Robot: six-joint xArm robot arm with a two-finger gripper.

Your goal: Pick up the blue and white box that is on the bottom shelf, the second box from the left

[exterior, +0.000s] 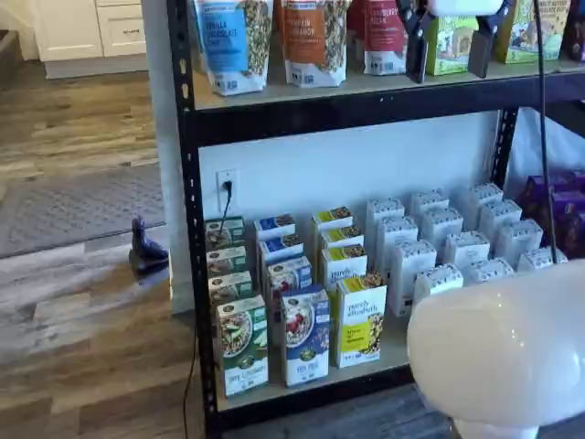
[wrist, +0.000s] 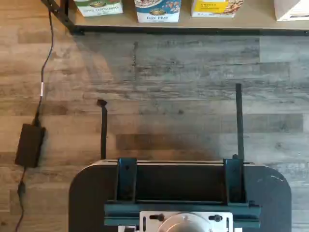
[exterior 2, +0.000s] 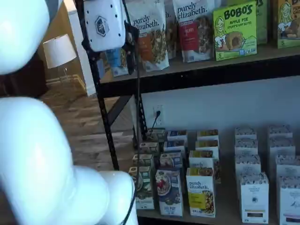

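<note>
The blue and white box (exterior: 306,337) stands at the front of its row on the bottom shelf (exterior: 395,355), between a green-and-white carton (exterior: 242,346) and a yellow carton (exterior: 361,320). Several like it stand behind it. It also shows in the other shelf view (exterior 2: 168,192) and, in part, in the wrist view (wrist: 158,10). My gripper (exterior: 448,50) hangs high up in front of the upper shelf, far above the box. Its two black fingers (exterior: 416,44) stand apart, open and empty. In a shelf view only its white body (exterior 2: 103,23) shows plainly.
Pouches (exterior: 311,37) and boxes fill the upper shelf. White cartons (exterior: 439,247) fill the right of the bottom shelf. The white arm (exterior: 503,347) bulks in front at the lower right. A cable (exterior: 545,137) hangs beside it. A power brick (wrist: 30,145) lies on the wood floor.
</note>
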